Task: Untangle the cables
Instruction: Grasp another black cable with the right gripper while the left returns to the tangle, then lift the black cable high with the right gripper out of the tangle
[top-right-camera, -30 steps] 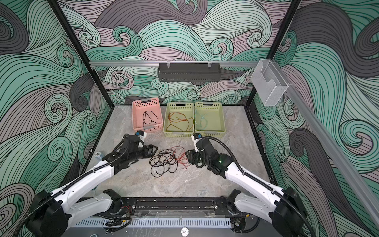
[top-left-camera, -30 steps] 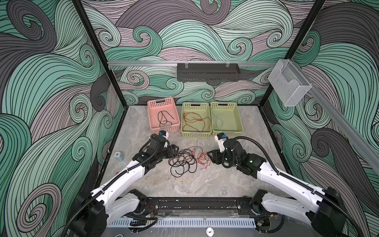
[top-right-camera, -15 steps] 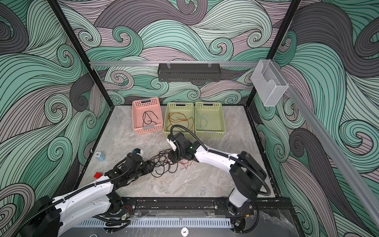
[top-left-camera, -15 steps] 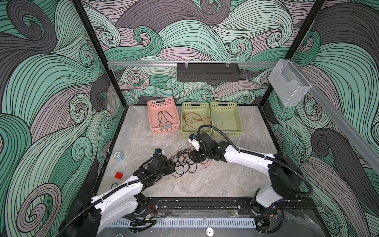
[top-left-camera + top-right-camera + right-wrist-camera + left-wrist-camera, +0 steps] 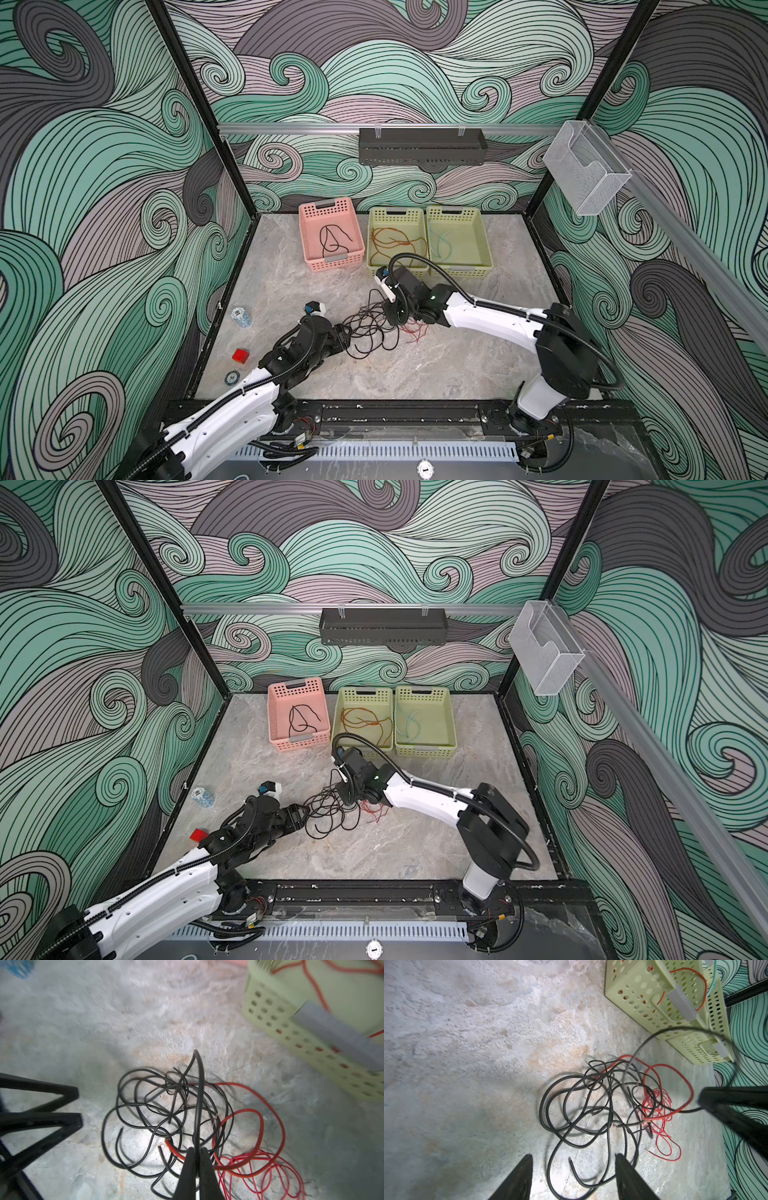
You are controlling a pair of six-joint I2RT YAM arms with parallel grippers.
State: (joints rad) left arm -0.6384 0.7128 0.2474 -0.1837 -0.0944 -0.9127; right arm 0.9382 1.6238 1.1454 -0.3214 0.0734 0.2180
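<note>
1. We see the cables [image 5: 371, 328] tangled at the centre of the table [image 5: 415, 374] (black and red strands).
2. Our right gripper [image 5: 196, 1150] pinches one black cable [image 5: 200, 1088].
3. Our left gripper [image 5: 574, 1156] gapes, released, at the tangle's left edge.

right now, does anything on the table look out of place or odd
Yes: three small strays lie at the left edge of the table: a red block, a blue-and-white object and a dark round disc. None is a cable.
</note>
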